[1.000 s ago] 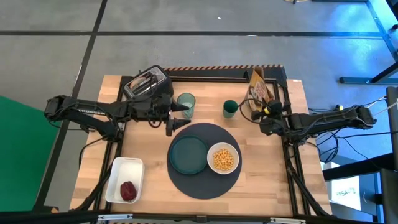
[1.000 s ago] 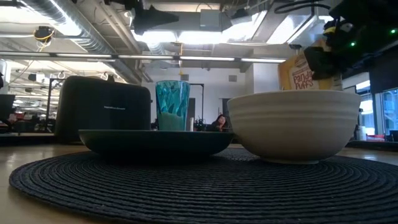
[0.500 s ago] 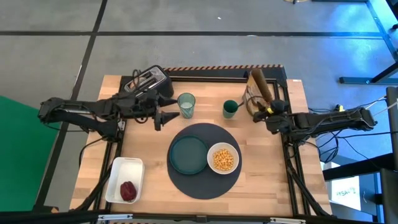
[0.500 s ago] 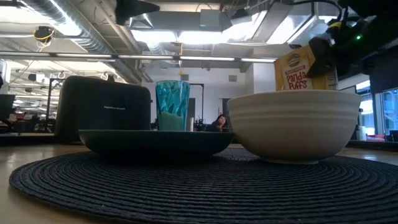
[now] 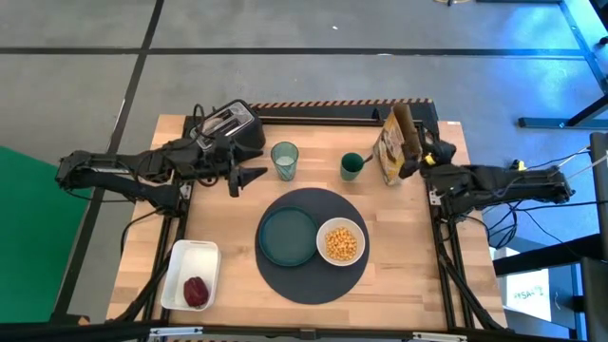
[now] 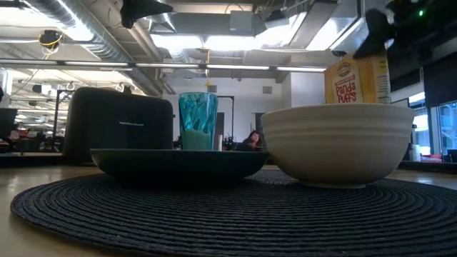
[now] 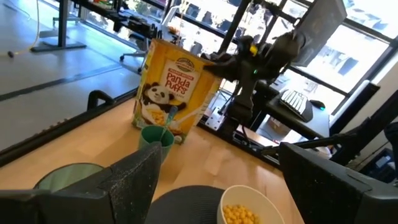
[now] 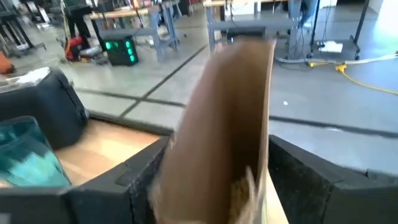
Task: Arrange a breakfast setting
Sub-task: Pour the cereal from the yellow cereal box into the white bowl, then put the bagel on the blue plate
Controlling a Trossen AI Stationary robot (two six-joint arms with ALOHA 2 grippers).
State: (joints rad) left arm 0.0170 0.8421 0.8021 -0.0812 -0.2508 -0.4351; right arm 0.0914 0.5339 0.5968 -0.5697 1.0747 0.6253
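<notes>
Your right claw sits at the upper right of the overhead frame, its two fingers straddling the yellow-brown cereal box, which stands upright on the worktop just right of the small dark-green cup. In the right wrist view the box's open top fills the gap between the fingers, but whether they press its sides or only flank them is hard to say from here.

Treat that box as light, thin card: it will likely buckle if you pinch hard, and with the top open it can spill if tipped. Take it across the narrow faces, low to mid height, and keep it vertical.

Your left claw hangs over the worktop at the upper left of centre, between the black toaster and the pale-teal tumbler, fingers spread wide and empty. The tumbler looks like smooth, rigid plastic and probably slippery, so grip around its body below the rim if you go for it.

The round dark-grey mat lies in the middle, carrying the teal plate and, to its right, the white bowl holding cereal. The dark-red fruit rests in the white rectangular tray at lower left; expect it to be soft-skinned and inclined to roll, so close gently on it.
</notes>
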